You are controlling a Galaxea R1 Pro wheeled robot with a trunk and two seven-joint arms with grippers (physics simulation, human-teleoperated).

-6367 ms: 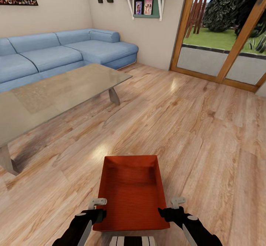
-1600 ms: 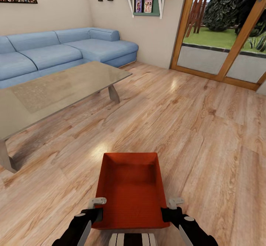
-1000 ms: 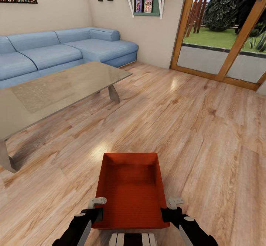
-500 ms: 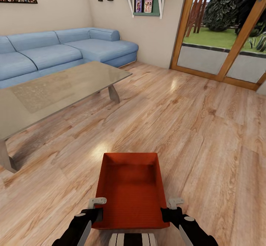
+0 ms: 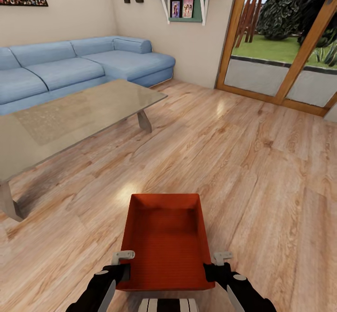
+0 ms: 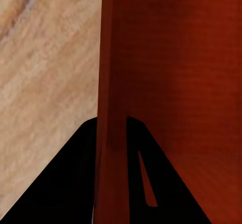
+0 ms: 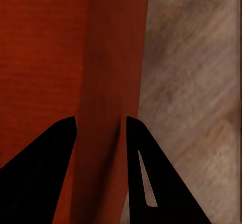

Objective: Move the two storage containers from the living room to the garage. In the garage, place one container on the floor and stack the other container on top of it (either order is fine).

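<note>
1. Storage container [image 5: 164, 242] sat directly in front of me, low and centred between both arms, above the light wood plank floor [image 5: 262, 162] of the living room. Open top faced up. Whether it was lifted or resting on the planks, I couldn't tell.
2. Key relation: its long axis ran straight away from me, short near end at my trunk. Long side walls lay one per arm, so neither arm was nearer; grip was symmetric at the near corners.
3. My left gripper [image 5: 122, 269] was clamped over the left wall near the near corner. In the left wrist view the fingers [image 6: 75, 183] straddled the red rim [image 6: 112, 83], one inside the bin, one outside.
4. My right gripper [image 5: 211, 269] did the same on the right wall. In the right wrist view the fingers [image 7: 40, 178] pinched the rim [image 7: 113, 83] from both sides.
5. Arm pose: both forearms came in low from behind, angled slightly inward, wrists roughly level with the rim.
6. Surroundings: grey low table [image 5: 70, 115] ahead-left, blue sectional sofa [image 5: 70, 64] behind it, glass door [image 5: 281, 45] ahead-right.
7. My read: one bin in hand, still in the living room. The carry to the garage would need both wall grips kept even so the bin doesn't tilt.
</note>
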